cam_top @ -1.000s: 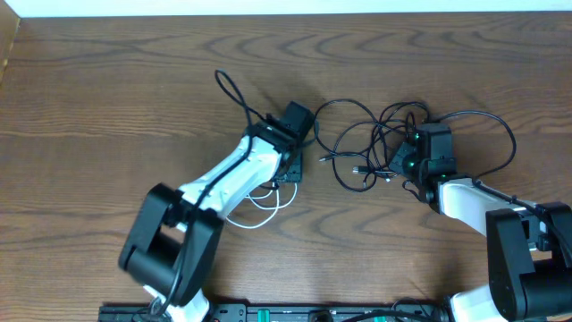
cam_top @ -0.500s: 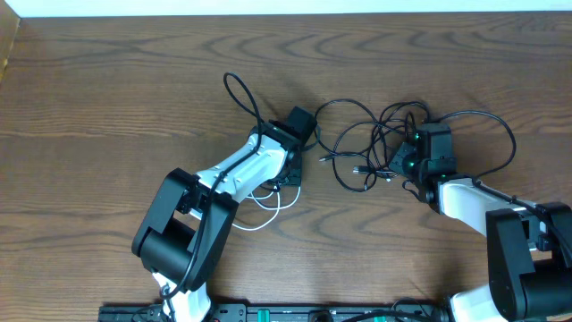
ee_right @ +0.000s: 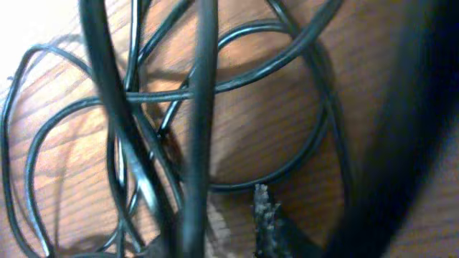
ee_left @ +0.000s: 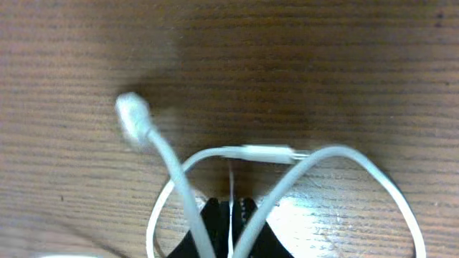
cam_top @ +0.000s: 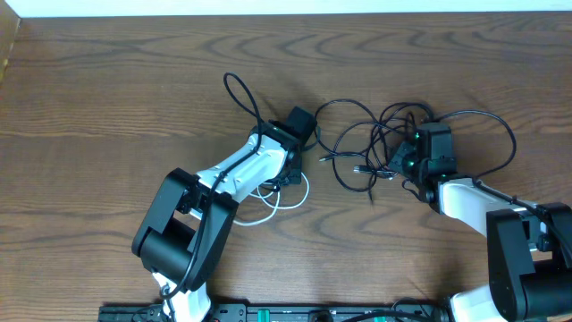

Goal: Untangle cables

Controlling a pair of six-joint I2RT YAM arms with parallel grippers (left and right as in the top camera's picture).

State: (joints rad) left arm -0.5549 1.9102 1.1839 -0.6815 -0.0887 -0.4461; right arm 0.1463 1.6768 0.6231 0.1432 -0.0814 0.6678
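Left hand (ee_left: 231, 209) sits closed amid white cable (ee_left: 324, 153), far from table (cam_top: 107, 89) edges.

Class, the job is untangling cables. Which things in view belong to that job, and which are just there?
Belong to the job: black cable; white cable; left gripper; right gripper.
Just there: wooden table; thicker black wire looping off the left arm.

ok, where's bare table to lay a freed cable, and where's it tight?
Free: table strip along the far edge; all left of the left arm; near middle between the arm bases. Crowded: centre, black cable tangle against the right arm, white cable loops beside the left arm.
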